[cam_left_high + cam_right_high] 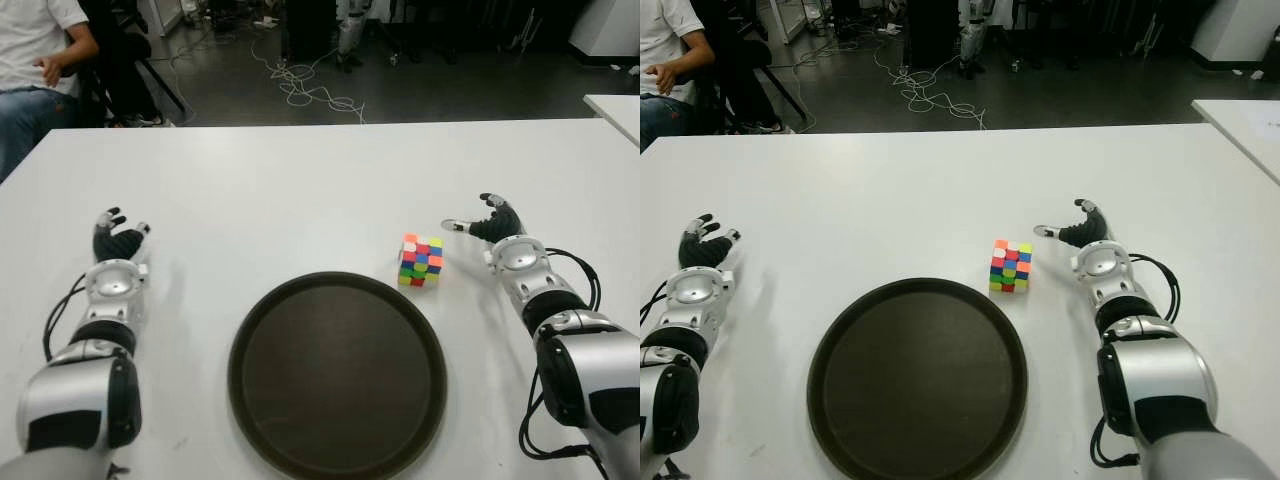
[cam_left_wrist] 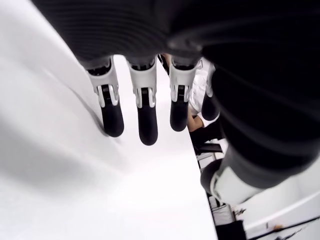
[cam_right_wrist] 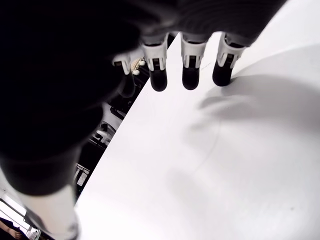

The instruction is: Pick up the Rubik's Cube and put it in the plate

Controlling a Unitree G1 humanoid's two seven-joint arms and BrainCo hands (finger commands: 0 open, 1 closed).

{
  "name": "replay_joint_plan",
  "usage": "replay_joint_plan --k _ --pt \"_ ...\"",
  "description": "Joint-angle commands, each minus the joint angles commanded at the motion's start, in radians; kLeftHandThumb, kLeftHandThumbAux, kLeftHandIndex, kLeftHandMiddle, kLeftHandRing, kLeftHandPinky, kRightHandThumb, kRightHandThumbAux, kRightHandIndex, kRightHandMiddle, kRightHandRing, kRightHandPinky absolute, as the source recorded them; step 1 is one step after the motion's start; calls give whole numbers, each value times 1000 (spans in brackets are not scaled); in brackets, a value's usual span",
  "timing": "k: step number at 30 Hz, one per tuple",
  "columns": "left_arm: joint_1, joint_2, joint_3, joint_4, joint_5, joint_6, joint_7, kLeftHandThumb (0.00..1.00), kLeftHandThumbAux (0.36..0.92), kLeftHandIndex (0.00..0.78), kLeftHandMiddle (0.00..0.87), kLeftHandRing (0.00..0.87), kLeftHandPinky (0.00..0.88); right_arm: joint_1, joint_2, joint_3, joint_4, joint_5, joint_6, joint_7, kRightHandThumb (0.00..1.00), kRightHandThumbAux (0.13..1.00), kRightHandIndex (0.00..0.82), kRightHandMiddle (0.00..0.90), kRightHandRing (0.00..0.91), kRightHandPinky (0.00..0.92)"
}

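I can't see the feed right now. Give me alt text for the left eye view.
A multicoloured Rubik's Cube sits on the white table, just beyond the right rim of a round dark brown plate that holds nothing. The right hand is to the cube's right, open and apart from it; the left hand is far left of the plate.

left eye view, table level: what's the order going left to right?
left hand → plate → Rubik's Cube → right hand. Both hands open and holding nothing; the cube sits on the white table just off the plate's far right rim.
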Motion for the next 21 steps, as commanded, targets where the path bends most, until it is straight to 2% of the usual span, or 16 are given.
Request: replay_joint_plan --k 15,21 --pt "1 2 14 1 3 8 8 108 764 145 184 207 215 6 -1 -38 -4 32 -10 5 0 797 126 75 68 91" --pt "3 -4 8 0 10 16 19 95 765 112 172 195 200 10 -9 -47 -4 35 -5 16 0 808 135 82 76 96"
